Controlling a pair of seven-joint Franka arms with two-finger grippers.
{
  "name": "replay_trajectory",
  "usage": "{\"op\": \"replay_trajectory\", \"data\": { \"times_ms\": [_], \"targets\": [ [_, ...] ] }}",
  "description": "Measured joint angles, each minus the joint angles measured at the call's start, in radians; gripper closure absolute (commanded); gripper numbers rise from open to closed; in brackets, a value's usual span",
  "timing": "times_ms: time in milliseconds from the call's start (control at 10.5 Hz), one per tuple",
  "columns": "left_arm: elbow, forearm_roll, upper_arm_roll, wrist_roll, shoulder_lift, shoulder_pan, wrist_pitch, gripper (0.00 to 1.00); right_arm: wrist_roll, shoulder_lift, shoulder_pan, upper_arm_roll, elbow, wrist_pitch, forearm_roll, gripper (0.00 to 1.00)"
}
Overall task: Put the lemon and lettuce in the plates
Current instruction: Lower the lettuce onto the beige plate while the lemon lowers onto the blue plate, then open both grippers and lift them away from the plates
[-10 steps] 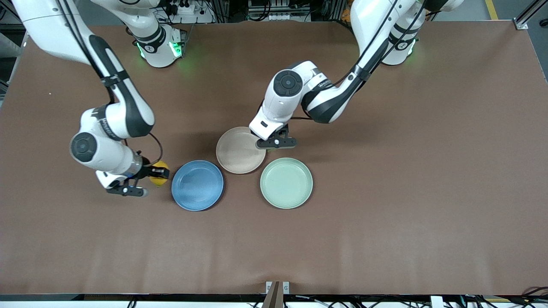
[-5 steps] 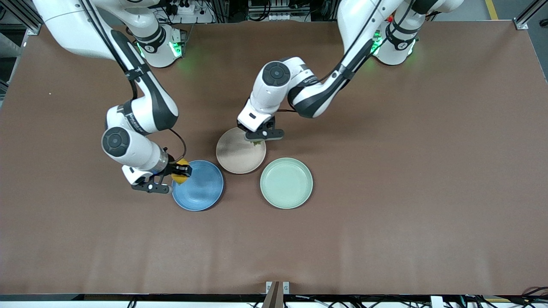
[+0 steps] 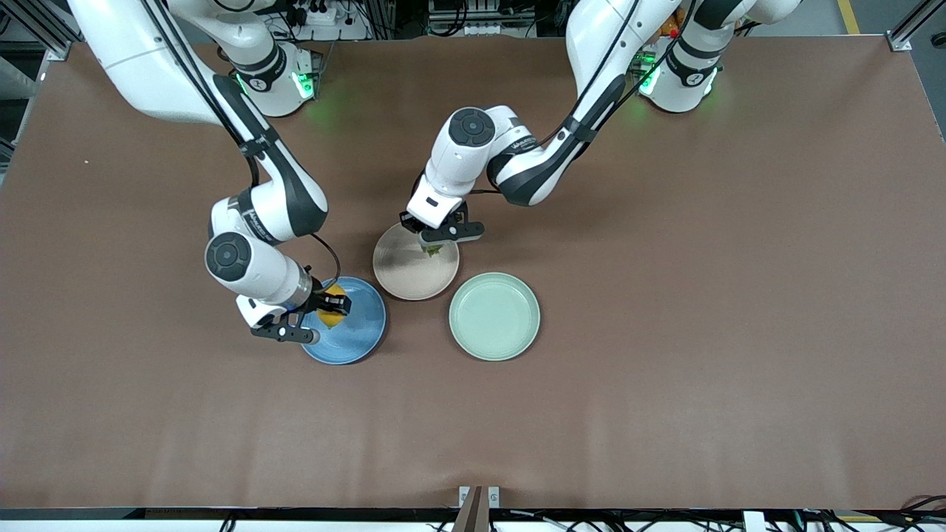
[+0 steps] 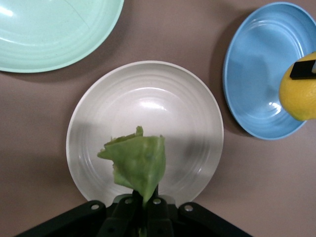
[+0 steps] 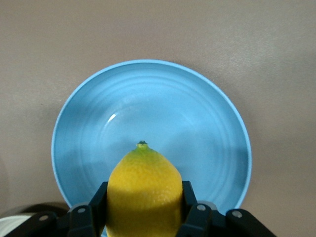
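Observation:
My right gripper is shut on the yellow lemon and holds it over the blue plate, near the rim toward the right arm's end. In the right wrist view the lemon sits between the fingers above the blue plate. My left gripper is shut on the green lettuce and holds it over the beige-pink plate. In the left wrist view the lettuce hangs over that plate; the blue plate and the lemon also show.
A mint-green plate lies beside the beige-pink plate, nearer the front camera and toward the left arm's end; it also shows in the left wrist view. The three plates sit close together on the brown table.
My right gripper has carried the lemon from beside the blue plate to over it. My left gripper has moved from the beige-pink plate's edge to over the plate, and the lettuce now shows.

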Motion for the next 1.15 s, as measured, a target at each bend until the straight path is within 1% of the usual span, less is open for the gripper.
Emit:
{"op": "replay_trajectory", "data": {
  "times_ms": [96, 191, 287, 383, 478, 861, 1148],
  "targets": [
    [0.000, 0.000, 0.003, -0.015, 0.005, 0.000, 0.015, 1.00, 0.000, 0.008, 0.000, 0.000, 0.003, 0.004, 0.000, 0.60],
    [0.000, 0.000, 0.005, -0.020, 0.009, 0.000, 0.018, 1.00, 0.000, 0.012, 0.000, -0.001, 0.005, 0.004, 0.000, 0.54],
    [0.001, 0.000, 0.009, -0.022, 0.012, -0.001, 0.019, 0.65, 0.000, 0.012, 0.000, -0.001, 0.005, 0.004, 0.000, 0.51],
    [0.001, 0.000, 0.016, -0.023, 0.014, -0.002, 0.019, 0.02, 0.000, 0.012, 0.000, -0.001, 0.005, 0.004, 0.000, 0.51],
    [0.001, 0.000, 0.023, -0.023, 0.015, -0.004, 0.019, 0.00, 0.000, 0.013, 0.000, -0.001, 0.005, 0.004, 0.000, 0.48],
    [0.001, 0.025, 0.037, -0.023, 0.016, -0.009, 0.019, 0.00, 0.000, 0.025, 0.002, -0.001, 0.005, 0.017, -0.001, 0.48],
    [0.010, 0.027, 0.046, -0.023, 0.011, -0.007, -0.001, 0.00, 0.000, 0.051, 0.005, -0.001, 0.005, 0.057, -0.001, 0.47]
  ]
}}
